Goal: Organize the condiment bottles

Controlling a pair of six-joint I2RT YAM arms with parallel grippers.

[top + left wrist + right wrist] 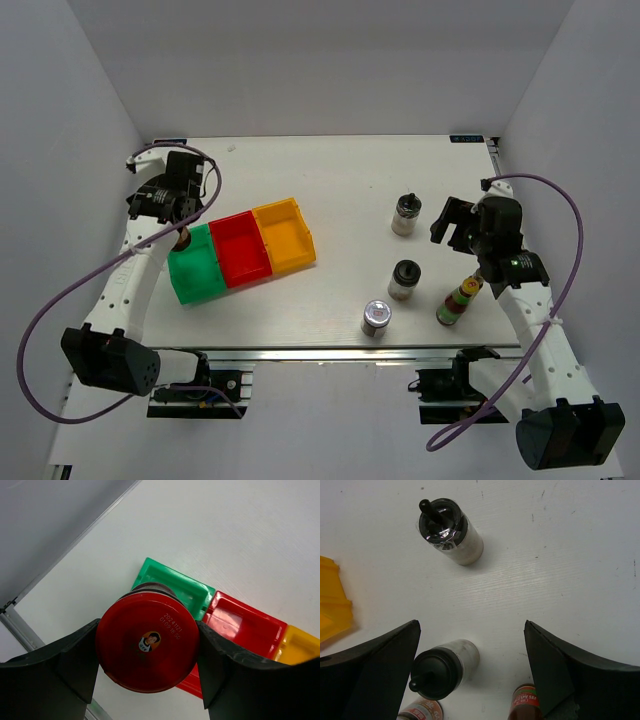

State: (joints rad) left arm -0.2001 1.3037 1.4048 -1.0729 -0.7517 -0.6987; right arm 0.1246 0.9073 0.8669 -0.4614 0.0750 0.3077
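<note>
My left gripper [183,232] is shut on the red-lidded jar [147,647] and holds it above the table, near the far left end of the green bin [172,582]. My right gripper [455,222] is open and empty, above the table at the right. In the right wrist view [471,630] its jaws stand wide apart. Below it are a black-lidded jar [405,213] at the back and a second black-lidded jar [404,278] nearer. A silver-lidded jar [376,317] and the slim sauce bottle [459,300] stand near the front edge.
The green bin [195,265], red bin [240,250] and yellow bin [283,235] sit side by side left of centre; no jars show inside them. The table's front edge runs just below the silver-lidded jar. White walls enclose the table.
</note>
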